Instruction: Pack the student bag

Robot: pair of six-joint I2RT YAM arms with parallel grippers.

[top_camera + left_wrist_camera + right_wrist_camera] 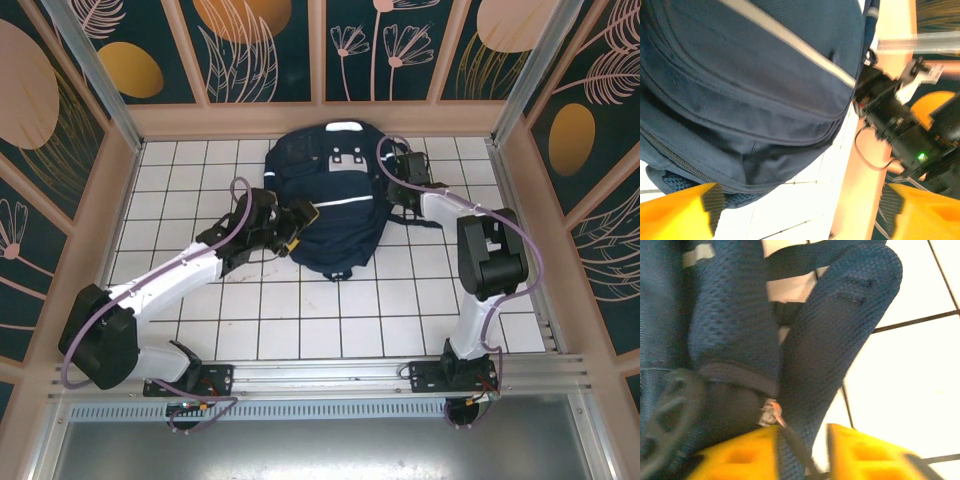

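**Student bag flat at far centre; both grippers parted at its flanks**

We begin at the near edge, where the two arm bases are bolted to the rail. From there the tiled table [300, 330] runs away in rows of white squares.

Next out is the left gripper [303, 218]. It is raised over the left flank of the student bag [330, 225], about halfway along its length. In the left wrist view its yellow fingers [675, 215] stand spread wide at the two lower corners and clamp nothing. Navy fabric lies just beyond the tips, crossed by zip seams and a white reflective stripe [790, 42]. Past the bag's edge we note a black housing [895, 130] with a small green light.

The bag lies flat on the tiles at the far centre of the table, front face up, its far end close to the back wall [320, 115].

Farther still, the right gripper [398, 165] is at the bag's right far side. In the right wrist view its fingers [870, 455] are parted. A mesh shoulder strap [835, 325] runs down into the gap between them, with a thin dark cord. The strap lies against one finger, and a sliver of white tile shows between it and the other. We record these jaws as apart, not pinching the strap.
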